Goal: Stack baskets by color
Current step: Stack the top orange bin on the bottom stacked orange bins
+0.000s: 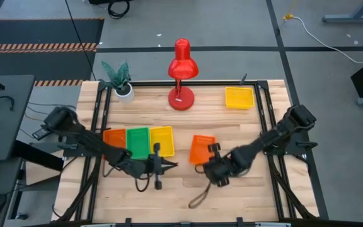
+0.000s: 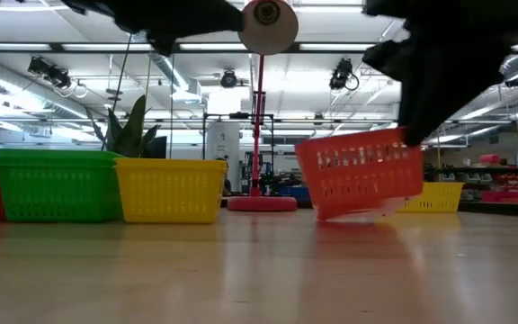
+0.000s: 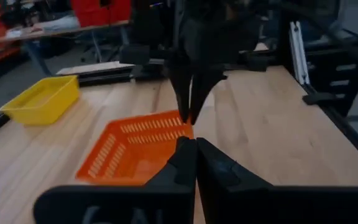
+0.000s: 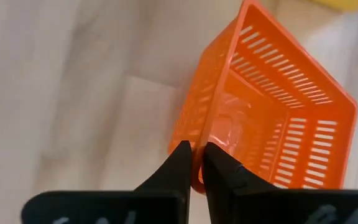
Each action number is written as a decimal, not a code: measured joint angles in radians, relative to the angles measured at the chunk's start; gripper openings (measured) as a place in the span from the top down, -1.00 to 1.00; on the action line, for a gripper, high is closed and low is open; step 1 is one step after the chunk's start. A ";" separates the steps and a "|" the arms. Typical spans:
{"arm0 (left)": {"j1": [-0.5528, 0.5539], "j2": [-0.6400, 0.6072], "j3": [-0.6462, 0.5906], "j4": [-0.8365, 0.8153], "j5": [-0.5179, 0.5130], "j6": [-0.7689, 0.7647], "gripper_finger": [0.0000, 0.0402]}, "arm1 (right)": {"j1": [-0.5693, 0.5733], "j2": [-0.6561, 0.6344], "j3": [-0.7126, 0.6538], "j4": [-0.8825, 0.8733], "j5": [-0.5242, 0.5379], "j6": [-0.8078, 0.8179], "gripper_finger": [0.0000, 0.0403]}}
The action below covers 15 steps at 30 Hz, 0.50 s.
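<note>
From the side, the orange basket [image 2: 360, 183] is seen tipped up off the table [image 2: 259, 270], its rim pinched by the right gripper [image 4: 196, 163]. From above, the left gripper [image 1: 158, 165], fingers together, is seen beside the row of baskets.

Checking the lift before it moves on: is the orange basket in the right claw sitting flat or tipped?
Tipped. In the low view the orange basket slants, one end off the table; the right claw pinches its rim.

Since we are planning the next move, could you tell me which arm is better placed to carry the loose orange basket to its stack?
The right: its fingers already pinch the tilted orange basket's rim. The left gripper is shut and empty, near the yellow basket.
</note>
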 joint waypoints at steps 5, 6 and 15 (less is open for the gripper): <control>0.047 0.137 0.157 -0.117 0.036 0.020 0.90 | 0.049 0.000 -0.059 0.126 0.049 -0.016 0.83; 0.054 0.161 0.205 -0.182 0.049 0.020 0.89 | 0.051 0.000 -0.070 0.141 0.057 -0.019 0.82; 0.105 0.344 0.588 -0.702 0.190 -0.033 0.63 | 0.045 -0.001 -0.074 0.219 0.128 -0.003 0.37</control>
